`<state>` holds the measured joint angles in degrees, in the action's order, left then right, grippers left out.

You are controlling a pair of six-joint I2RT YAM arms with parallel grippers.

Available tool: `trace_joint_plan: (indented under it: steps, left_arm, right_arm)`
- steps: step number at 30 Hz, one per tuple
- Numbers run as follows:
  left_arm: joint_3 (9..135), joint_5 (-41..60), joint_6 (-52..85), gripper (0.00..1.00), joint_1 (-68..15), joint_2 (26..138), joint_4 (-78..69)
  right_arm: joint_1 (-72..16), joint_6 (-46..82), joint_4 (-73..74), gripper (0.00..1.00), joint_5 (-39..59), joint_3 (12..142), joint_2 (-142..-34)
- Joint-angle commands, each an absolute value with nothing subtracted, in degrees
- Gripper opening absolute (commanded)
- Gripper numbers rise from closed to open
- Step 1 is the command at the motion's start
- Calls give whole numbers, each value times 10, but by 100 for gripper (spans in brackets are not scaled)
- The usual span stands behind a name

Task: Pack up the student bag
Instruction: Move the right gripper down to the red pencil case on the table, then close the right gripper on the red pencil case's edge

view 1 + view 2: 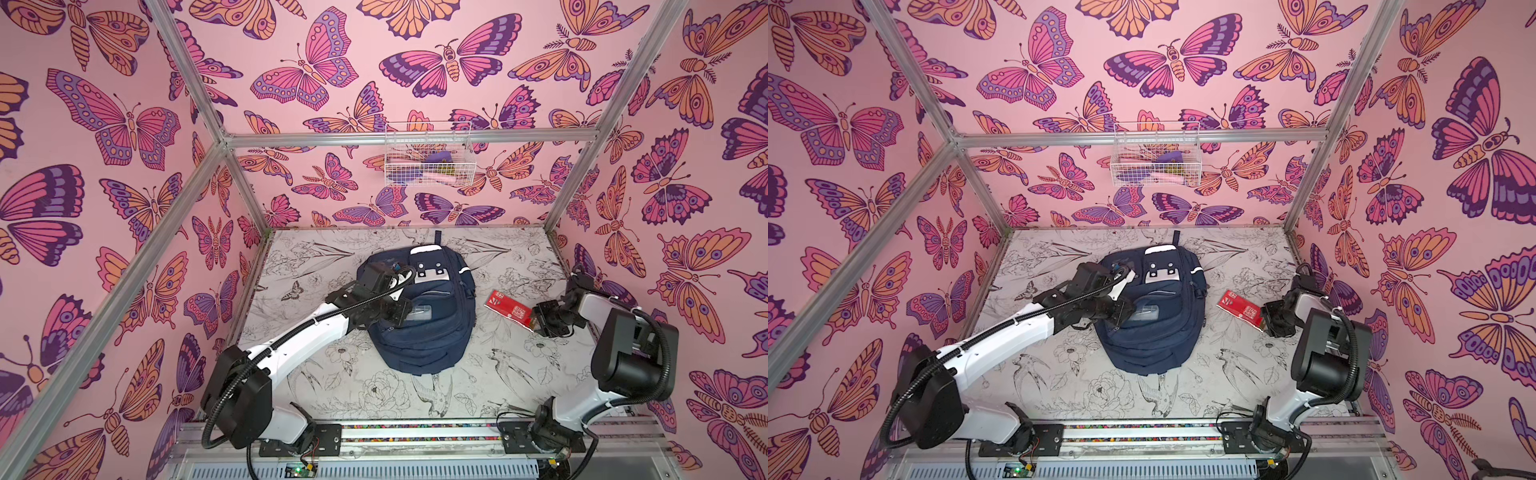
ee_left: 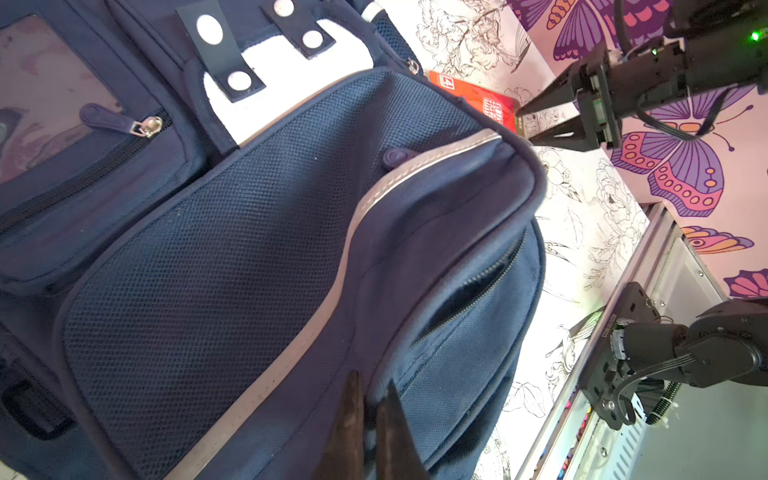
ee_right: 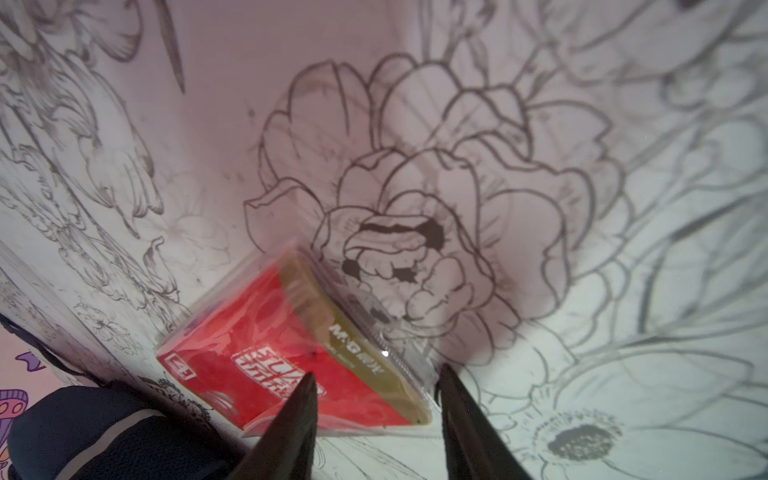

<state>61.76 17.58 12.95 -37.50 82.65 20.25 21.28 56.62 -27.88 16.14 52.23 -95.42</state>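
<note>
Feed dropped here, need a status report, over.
Left gripper shut on navy blue fabric backpack. Right gripper open astride flat red plastic-wrapped packet. Nothing seen blocking.

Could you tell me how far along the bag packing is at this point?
Done: a zip pocket on the student bag gapes open, with the left gripper shut on its fabric. In hand: the right gripper, jaws open, straddles the red packet on the table. Left: grip it, carry it over and slip it inside.
</note>
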Motion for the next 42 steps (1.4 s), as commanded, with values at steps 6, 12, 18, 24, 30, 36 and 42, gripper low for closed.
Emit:
trace_joint_plan:
  steps: [6,12,18,24,30,36,42]
  left_arm:
    - [645,205,134,4,-372,838,210]
    - [648,212,132,5,-372,835,211]
    - [651,219,130,6,-372,837,216]
    - [664,221,119,5,-372,852,226]
    - [665,233,103,5,-371,858,230]
    - [664,253,90,6,-372,867,230]
    - [675,246,82,6,-372,870,231]
  right_arm:
    - [190,586,-312,48,105,466,-908]
    - [152,603,-354,49,104,470,-845]
    - [146,650,-332,49,100,500,-878]
    - [145,678,-321,48,81,536,-930]
    - [145,680,-345,45,81,563,-990]
    - [144,674,-354,42,75,579,-1018]
    - [146,659,-363,12,75,597,-1044]
